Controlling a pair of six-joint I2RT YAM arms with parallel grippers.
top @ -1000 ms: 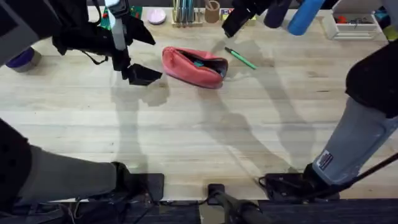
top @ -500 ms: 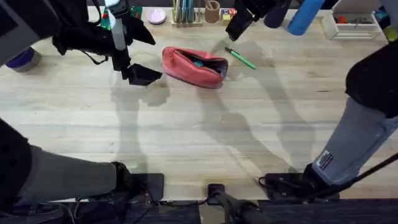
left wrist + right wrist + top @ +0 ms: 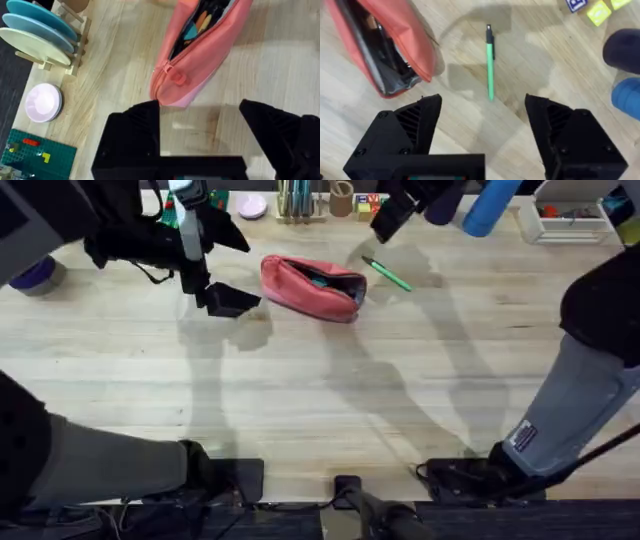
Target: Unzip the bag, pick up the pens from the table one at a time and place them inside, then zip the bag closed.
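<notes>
One slim bright green pen with a dark tip (image 3: 387, 274) lies loose on the light wooden plank table (image 3: 330, 390), just beside the open end of the coral-pink soft fabric pouch (image 3: 312, 286), on the side toward the right arm. In the overhead view its long axis runs on a slant, from its dark end near the pouch away toward the right. The right gripper (image 3: 390, 218) is the nearer one: it hangs above the far edge of the table, just beyond the pen. Through the right wrist camera the pen (image 3: 490, 62) sits between the two black fingers (image 3: 405, 127) but ahead of them, its length pointing away from the gripper rather than across it; the fingers are spread wide with nothing held. By my reading, the coming move is a descent forward onto the pen.

The pouch is already unzipped, with colourful items visible inside (image 3: 197, 22). The left gripper (image 3: 228, 300) hovers near the pouch's other end, its fingers (image 3: 135, 132) apart and empty, the zipper end close in front of them.
</notes>
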